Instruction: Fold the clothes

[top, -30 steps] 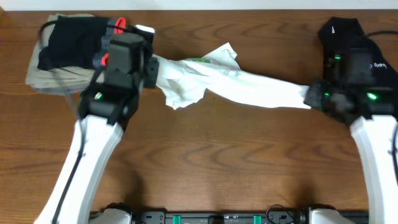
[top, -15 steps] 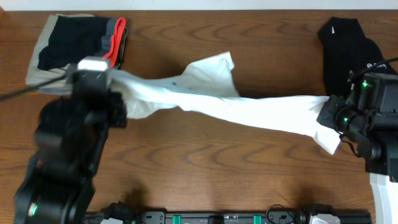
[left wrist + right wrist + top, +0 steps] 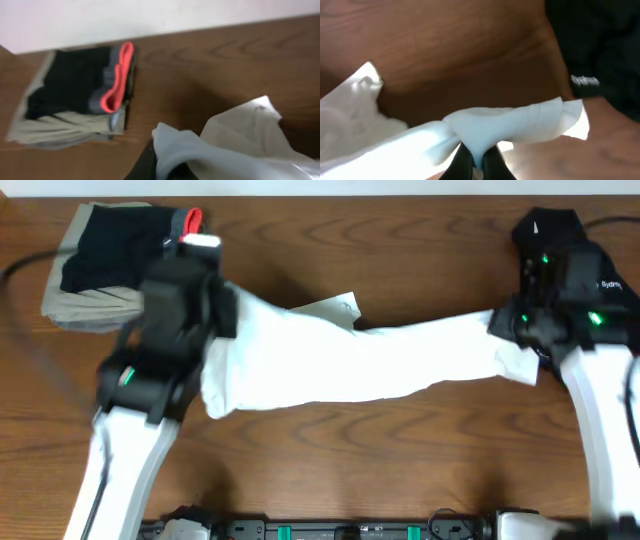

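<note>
The white T-shirt (image 3: 350, 360) stretches as a long, bunched band across the middle of the wooden surface (image 3: 350, 470), running from near the left side to near the right side. The left gripper (image 3: 228, 308) is clenched on the T-shirt's left end; in the left wrist view the cloth (image 3: 225, 145) bulges out of the closed gripper (image 3: 156, 162). The right gripper (image 3: 500, 332) pinches the right end, and its wrist view shows a fold of white fabric (image 3: 515, 125) squeezed between the tips (image 3: 477, 159). Whether the middle of the T-shirt rests on the surface cannot be told. A folded stack (image 3: 95, 270) of beige, black and grey-red garments sits at the far left corner. A black top (image 3: 545, 230) with small white lettering lies at the far right corner, just behind the right gripper.
</note>
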Controlling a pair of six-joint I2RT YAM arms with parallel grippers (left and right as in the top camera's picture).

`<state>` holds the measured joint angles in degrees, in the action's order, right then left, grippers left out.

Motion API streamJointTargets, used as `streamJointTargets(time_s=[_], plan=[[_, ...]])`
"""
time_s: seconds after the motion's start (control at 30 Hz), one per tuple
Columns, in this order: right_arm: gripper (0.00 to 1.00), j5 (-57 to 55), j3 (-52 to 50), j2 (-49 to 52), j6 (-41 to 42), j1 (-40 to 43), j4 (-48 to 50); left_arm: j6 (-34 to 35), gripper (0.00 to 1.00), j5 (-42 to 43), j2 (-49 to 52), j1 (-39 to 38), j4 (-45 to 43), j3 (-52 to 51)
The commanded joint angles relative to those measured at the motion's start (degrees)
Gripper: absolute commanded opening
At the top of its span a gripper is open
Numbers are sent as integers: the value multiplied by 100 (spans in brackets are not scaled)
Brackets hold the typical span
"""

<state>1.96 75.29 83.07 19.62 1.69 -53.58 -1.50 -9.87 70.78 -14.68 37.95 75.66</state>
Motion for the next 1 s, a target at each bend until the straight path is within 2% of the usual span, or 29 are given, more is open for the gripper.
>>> streamJointTargets(time_s=[0.0,0.3,0.4,0.47,0.5,0.57,0.8,0.97], plan=[[1,2,79,822,-149,70,457,31,6,-111,798,26,-380,28],[3,146,79,2940,-323,70,2789,31,6,-111,2555,26,-1375,26],[14,361,79,3298,-570,70,3585,31,6,-111,2909,26,-1519,28],[37,507,79,3331,-715,70,3845,31,6,-111,3060,26,-1574,28],[47,520,83,3316,-732,70,3864,31,6,-111,3119,26,-1600,26],[54,527,90,3202,-730,70,3722,31,6,-111,3180,26,-1626,26],[56,601,90,2549,-632,70,2046,31,6,-111,3189,26,-1644,28],[56,555,79,2487,-638,70,1071,31,6,-111,3189,26,-1663,26]])
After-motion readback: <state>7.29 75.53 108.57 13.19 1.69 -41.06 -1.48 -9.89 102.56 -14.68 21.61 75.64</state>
